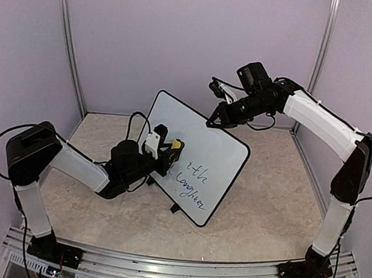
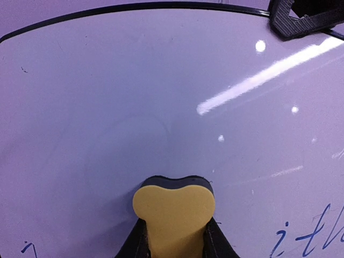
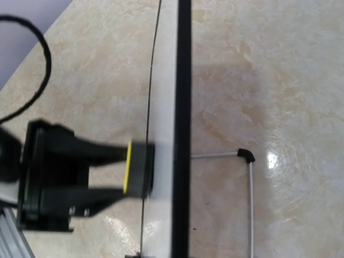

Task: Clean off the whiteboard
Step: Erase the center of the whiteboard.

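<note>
The whiteboard [image 1: 205, 137] stands tilted on the table, wiped white on top, with blue cursive writing [image 1: 192, 181] left on its lower part. My left gripper [image 1: 171, 152] is shut on a yellow-backed eraser [image 1: 176, 143] and presses its dark felt against the board [image 2: 134, 80] just above the writing [image 2: 309, 236]. The eraser fills the bottom of the left wrist view [image 2: 173, 207]. My right gripper [image 1: 214, 120] is closed over the board's top edge; one of its fingers [image 2: 301, 19] shows there. The right wrist view sees the board edge-on [image 3: 183, 107], with the eraser [image 3: 137, 167] against it.
The board rests on small black feet [image 1: 176, 208] and a thin wire stand [image 3: 250, 204] behind it. The table top is beige marble pattern [image 1: 265, 203]. Purple walls close in the back and sides. The left arm's cable [image 1: 136, 119] loops beside the board.
</note>
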Robot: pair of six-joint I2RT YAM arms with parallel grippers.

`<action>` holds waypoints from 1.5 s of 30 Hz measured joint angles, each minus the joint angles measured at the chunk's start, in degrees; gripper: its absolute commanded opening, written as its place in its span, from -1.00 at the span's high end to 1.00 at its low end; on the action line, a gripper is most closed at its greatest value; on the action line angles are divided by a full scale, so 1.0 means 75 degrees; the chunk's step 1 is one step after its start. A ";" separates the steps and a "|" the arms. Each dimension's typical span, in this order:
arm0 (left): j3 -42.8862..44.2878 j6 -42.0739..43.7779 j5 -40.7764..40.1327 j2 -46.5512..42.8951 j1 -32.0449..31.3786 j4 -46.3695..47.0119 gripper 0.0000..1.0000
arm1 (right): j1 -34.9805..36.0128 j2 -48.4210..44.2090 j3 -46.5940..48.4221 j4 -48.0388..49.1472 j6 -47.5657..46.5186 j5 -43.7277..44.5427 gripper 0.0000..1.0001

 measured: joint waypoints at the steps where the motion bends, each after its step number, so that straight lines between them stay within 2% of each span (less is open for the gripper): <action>1: 0.0017 0.0000 0.0020 0.0000 0.0055 -0.0020 0.76 | 0.0000 0.0000 0.0000 0.0000 0.0009 0.0006 1.00; 12: -0.0076 -0.0050 0.0125 0.0163 -0.0323 0.0458 0.75 | 0.0000 0.0000 0.0000 -0.0017 0.0012 0.0017 1.00; 22: -0.0178 -0.0379 0.1207 0.0315 -0.0638 0.0968 0.75 | 0.0003 0.0000 0.0000 -0.0003 -0.0020 -0.0064 1.00; 38: -0.0192 -0.0796 0.2028 0.0606 -0.1151 0.1376 0.75 | 0.0085 0.0000 0.0000 0.0157 -0.0385 -0.0353 1.00; 45: -0.0187 -0.0874 0.1594 0.0568 -0.1279 0.1274 0.75 | 0.0108 0.0003 0.0000 0.0221 -0.0472 -0.0385 1.00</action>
